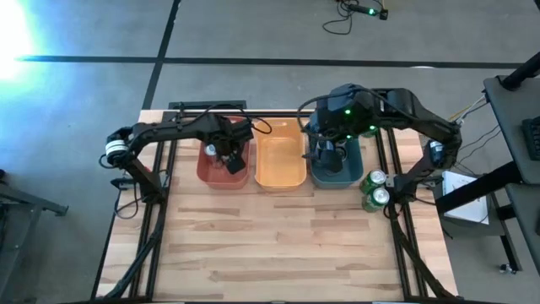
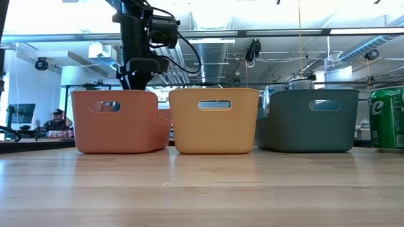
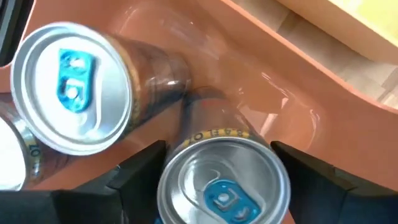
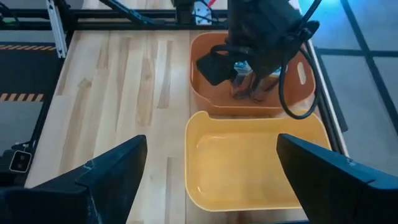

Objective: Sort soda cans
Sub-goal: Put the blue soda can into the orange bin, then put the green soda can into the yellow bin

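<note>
Left gripper [image 3: 217, 180] is down inside the red bin [image 1: 240, 177], fingers spread either side of a dark can [image 3: 221, 180]. Its label is mostly hidden, the gold lettering too warped to read. A second dark can [image 3: 81, 93] lies beside it. Right gripper [image 4: 208, 180] hangs wide open and empty over the teal bin; the teal bin [image 1: 350, 179] is largely covered by the arm. Two green cans [image 1: 375, 189] stand right of it, their script cut off.
</note>
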